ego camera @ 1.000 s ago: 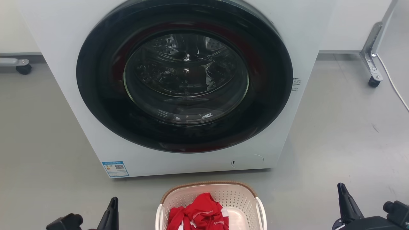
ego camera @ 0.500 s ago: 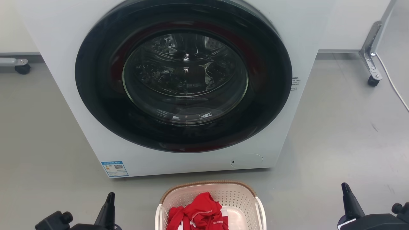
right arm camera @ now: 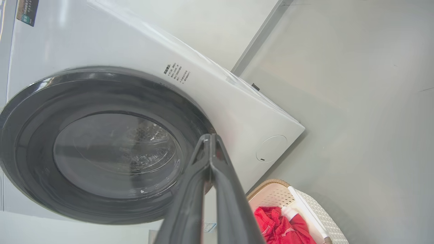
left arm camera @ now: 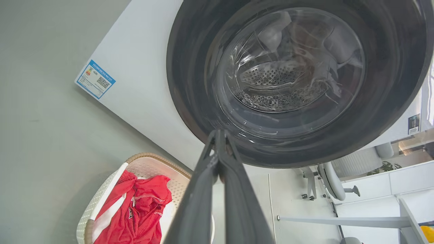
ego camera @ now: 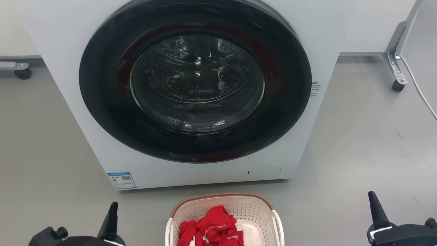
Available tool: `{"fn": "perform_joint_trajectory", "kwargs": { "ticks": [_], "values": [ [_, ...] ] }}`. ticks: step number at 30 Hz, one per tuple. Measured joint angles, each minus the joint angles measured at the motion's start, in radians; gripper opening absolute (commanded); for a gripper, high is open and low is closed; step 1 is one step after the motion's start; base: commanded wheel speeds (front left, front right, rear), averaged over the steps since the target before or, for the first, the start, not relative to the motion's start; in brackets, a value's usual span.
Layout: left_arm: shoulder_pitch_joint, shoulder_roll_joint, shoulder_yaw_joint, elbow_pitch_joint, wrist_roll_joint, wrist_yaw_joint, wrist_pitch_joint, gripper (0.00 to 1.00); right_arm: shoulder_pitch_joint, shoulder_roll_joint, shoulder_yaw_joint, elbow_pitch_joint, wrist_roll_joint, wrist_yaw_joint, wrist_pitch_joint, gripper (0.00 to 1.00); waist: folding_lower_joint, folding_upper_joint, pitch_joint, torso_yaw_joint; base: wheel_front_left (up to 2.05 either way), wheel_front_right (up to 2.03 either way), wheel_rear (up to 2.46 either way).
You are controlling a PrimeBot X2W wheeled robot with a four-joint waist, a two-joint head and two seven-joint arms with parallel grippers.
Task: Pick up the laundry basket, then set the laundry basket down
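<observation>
laundry basket (ego camera: 253, 211) sits on the grey floor (ego camera: 358, 143) at the bottom middle of the head view, just in front of the white washer (ego camera: 65, 68), with a strip of floor between them. its near part is cut off by the frame edge. its brown rim curves along the far side, and a white loop handle shows on each side. a red garment with white trim (ego camera: 213, 225) lies bunched inside.

the left end effector (ego camera: 112, 207) hangs low to the basket's left, well apart from it. in its wrist view the two dark fingers are pressed together at the tips, pinching nothing. the right end effector (ego camera: 372, 197) stands farther out on the basket's right, also clear of it, with its fingers likewise pressed tip to tip and empty.

the washer's round dark door (ego camera: 194, 85) is closed, and the steel drum is visible through the glass. a blue label (ego camera: 122, 180) sits at the washer's lower left corner.
</observation>
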Motion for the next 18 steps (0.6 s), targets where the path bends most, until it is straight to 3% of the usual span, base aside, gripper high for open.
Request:
{"fn": "perform_joint_trajectory", "kwargs": {
  "ticks": [18],
  "values": [
    [-0.044, -0.012, 0.051, 0.044, -0.253, -0.044, 0.027, 0.00, -0.034, 0.034, -0.071, 0.048, 0.238, 0.047, 0.044, 0.00, 0.0000, 0.0000, 0.003, -0.003, 0.00, 0.00, 0.00]
  ]
}}
